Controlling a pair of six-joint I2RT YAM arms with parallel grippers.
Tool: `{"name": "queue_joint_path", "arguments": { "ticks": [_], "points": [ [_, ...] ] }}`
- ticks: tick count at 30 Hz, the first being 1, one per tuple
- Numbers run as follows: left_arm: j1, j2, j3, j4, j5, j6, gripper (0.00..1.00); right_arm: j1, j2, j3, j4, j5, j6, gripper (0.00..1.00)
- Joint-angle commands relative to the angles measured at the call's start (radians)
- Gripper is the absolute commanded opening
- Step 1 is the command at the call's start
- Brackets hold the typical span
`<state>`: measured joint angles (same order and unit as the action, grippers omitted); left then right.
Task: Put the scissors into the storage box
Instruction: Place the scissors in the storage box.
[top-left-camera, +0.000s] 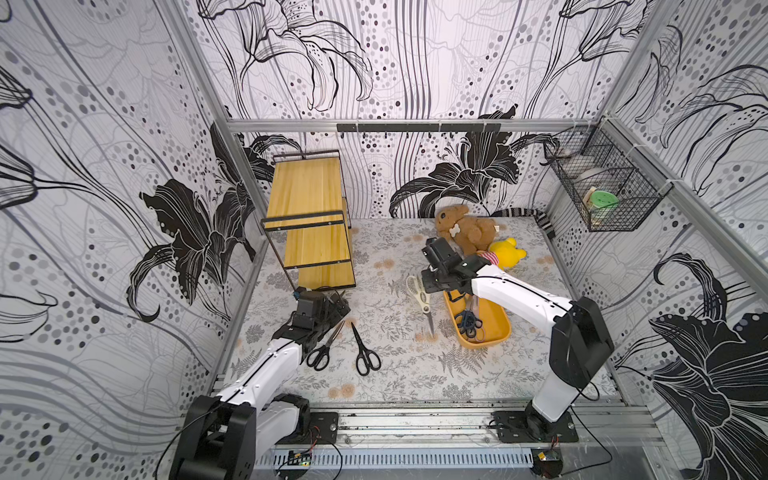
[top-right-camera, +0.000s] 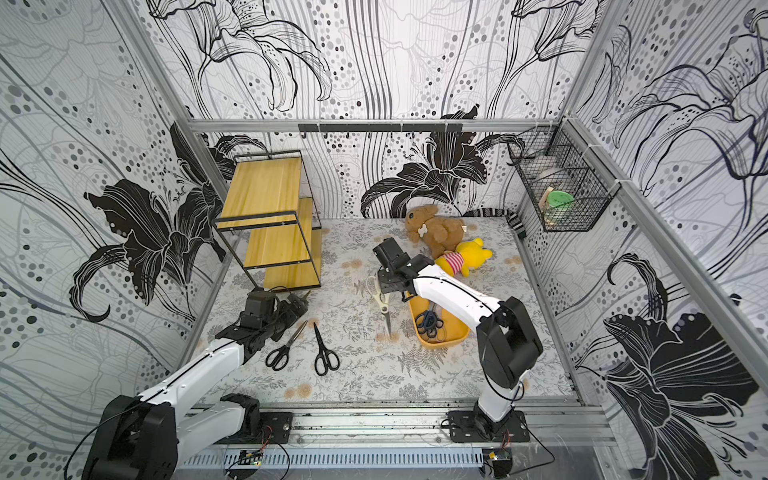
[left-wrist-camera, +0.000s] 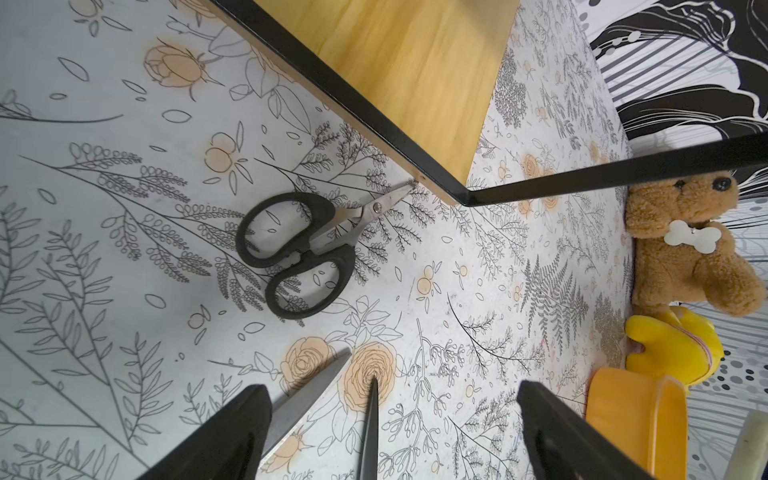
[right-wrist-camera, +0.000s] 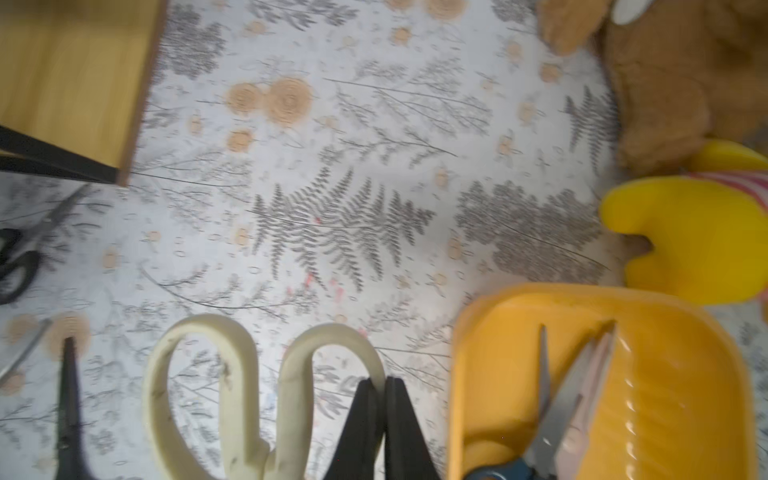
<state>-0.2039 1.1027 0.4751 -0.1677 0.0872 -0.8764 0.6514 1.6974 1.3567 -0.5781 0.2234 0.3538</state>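
Scissors in play: cream kitchen shears (top-left-camera: 420, 296) hang from the right gripper above the floral mat (top-left-camera: 399, 374), just beside the storage box's long side, with the handles toward the back wall and the blade tip toward the front.
Right gripper (right-wrist-camera: 383, 382): closed, jaws pressed together, tips at the rim of one cream handle loop. The rim is pinched.
Storage box (top-left-camera: 496, 328): an orange-yellow tray on the mat, partly under the right arm. A dark blue-handled pair (top-left-camera: 468, 323) and a pink pair (right-wrist-camera: 590, 395) lie inside.
Loose pairs: one black-handled pair (top-left-camera: 322, 351) lies beside the left arm and a second black-handled pair (top-left-camera: 365, 353) next to it, both well apart from the box.
Small black-handled scissors (left-wrist-camera: 303, 249): on the mat, blade tip at the shelf's foot.
Left gripper (left-wrist-camera: 390, 388): jaws spread wide, holding nothing, above the two blade tips.
Surroundings: a yellow wooden shelf (top-left-camera: 307, 216) at the back left; a brown plush dog (top-left-camera: 465, 228) and a yellow plush bear (top-left-camera: 508, 251) behind the box.
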Motion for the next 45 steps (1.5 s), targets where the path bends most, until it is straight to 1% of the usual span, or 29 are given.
{"name": "queue_joint_path", "arguments": {
  "ticks": [1, 6, 9, 14, 19, 25, 30, 37, 40, 45],
  "points": [
    [-0.034, 0.023, 0.035, 0.050, 0.003, 0.004, 0.98, -0.062, -0.107, -0.083, -0.047, 0.060, -0.008, 0.00],
    [-0.086, 0.068, 0.057, 0.063, -0.009, -0.018, 0.97, -0.182, -0.193, -0.213, -0.030, 0.024, -0.038, 0.00],
    [-0.108, 0.091, 0.074, 0.062, -0.014, -0.021, 0.97, -0.226, -0.214, -0.257, -0.020, 0.016, -0.058, 0.00],
    [-0.135, 0.121, 0.097, 0.063, -0.018, -0.022, 0.97, -0.293, -0.210, -0.287, -0.004, 0.002, -0.093, 0.00],
    [-0.149, 0.140, 0.107, 0.059, -0.019, -0.022, 0.97, -0.353, -0.170, -0.291, 0.030, -0.040, -0.130, 0.00],
    [-0.156, 0.140, 0.107, 0.045, -0.022, -0.018, 0.97, -0.358, -0.076, -0.261, 0.054, -0.064, -0.142, 0.00],
    [-0.159, 0.133, 0.099, 0.041, -0.031, -0.022, 0.97, -0.358, 0.014, -0.231, 0.068, -0.033, -0.150, 0.00],
    [-0.166, 0.131, 0.099, 0.039, -0.035, -0.029, 0.97, -0.358, 0.059, -0.219, 0.094, -0.032, -0.134, 0.00],
    [-0.166, 0.131, 0.102, 0.034, -0.036, -0.028, 0.97, -0.358, 0.067, -0.217, 0.104, -0.039, -0.129, 0.07],
    [-0.166, 0.107, 0.125, -0.020, -0.053, -0.005, 0.97, -0.358, 0.048, -0.205, 0.102, -0.041, -0.124, 0.22]
  ]
}}
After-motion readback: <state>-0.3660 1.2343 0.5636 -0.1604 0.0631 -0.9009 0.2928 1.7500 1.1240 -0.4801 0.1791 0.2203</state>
